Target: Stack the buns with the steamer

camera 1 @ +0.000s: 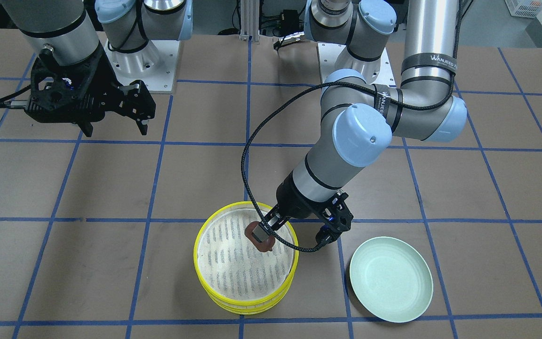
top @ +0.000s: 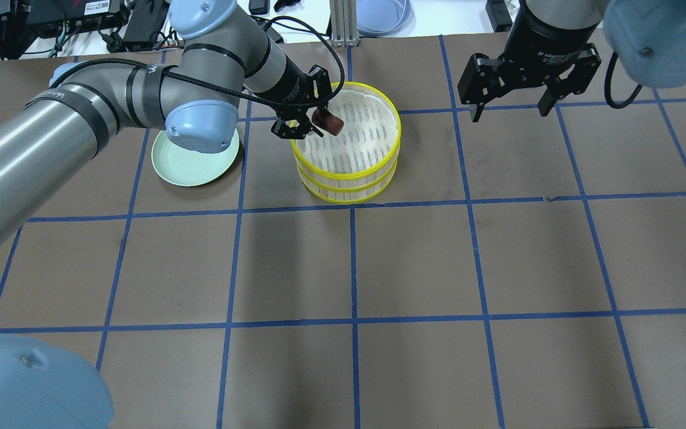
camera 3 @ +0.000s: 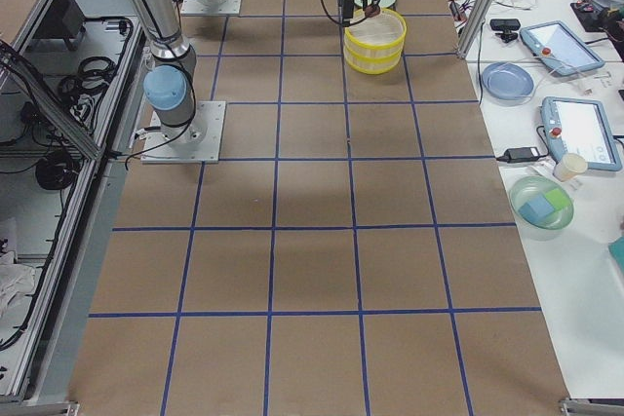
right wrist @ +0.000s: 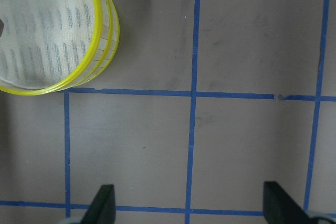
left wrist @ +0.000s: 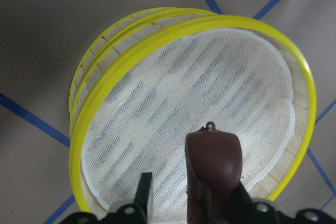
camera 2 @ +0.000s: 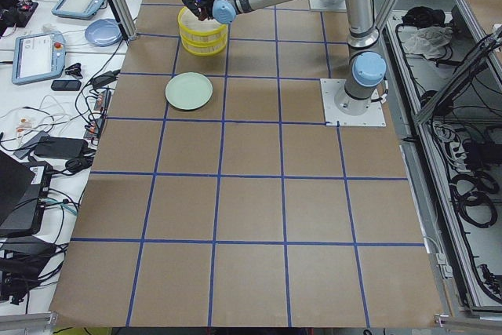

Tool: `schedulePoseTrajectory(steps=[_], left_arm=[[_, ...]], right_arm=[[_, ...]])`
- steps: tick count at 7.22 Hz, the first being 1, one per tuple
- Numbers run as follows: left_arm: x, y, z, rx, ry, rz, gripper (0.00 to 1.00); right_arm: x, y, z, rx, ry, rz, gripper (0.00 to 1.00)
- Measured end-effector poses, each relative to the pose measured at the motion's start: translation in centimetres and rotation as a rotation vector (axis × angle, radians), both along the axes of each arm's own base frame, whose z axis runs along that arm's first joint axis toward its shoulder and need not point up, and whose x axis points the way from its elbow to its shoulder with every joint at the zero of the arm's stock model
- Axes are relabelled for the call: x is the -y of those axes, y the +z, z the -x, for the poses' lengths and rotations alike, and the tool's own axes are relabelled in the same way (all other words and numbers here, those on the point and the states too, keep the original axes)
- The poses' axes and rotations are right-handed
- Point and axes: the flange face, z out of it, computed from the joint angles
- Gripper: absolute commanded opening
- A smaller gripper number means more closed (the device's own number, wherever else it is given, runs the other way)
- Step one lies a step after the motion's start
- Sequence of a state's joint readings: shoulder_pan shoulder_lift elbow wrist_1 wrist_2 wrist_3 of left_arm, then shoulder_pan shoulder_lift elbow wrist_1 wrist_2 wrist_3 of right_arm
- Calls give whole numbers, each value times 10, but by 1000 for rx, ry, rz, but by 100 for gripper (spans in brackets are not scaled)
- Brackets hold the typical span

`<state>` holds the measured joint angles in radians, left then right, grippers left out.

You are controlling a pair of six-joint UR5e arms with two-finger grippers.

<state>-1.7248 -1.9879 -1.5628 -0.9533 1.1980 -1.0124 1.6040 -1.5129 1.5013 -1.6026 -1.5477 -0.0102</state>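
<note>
Above steamer (camera 1: 233, 268), brown bun (left wrist: 214, 157), apparently aloft.

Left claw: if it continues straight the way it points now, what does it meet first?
Probably the white perforated liner of the top yellow-rimmed steamer tray; the glossy reddish-brown bun would touch before the left claw.

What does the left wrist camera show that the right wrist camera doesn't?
Only the left wrist view shows the reddish-brown bun, let go by the left end effector above the white liner of the steamer. Only the right wrist view shows the right end effector, open and holding nothing, over the table with its blue tape lines. Both show the two stacked yellow-rimmed trays of the steamer.
</note>
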Motion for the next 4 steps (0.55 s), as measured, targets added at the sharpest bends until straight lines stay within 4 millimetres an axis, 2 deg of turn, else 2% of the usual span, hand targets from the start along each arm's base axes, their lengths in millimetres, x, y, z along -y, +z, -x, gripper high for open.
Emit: schedulePoseTrajectory(steps=[2,4], left_arm=[[-2,11,-1,7,-54,40,100],[-3,14,-2,15,-95,60,100]], right_arm=[[2,-3,0,2,7,-3,100],[2,-7,1,-3,8,-15,100]])
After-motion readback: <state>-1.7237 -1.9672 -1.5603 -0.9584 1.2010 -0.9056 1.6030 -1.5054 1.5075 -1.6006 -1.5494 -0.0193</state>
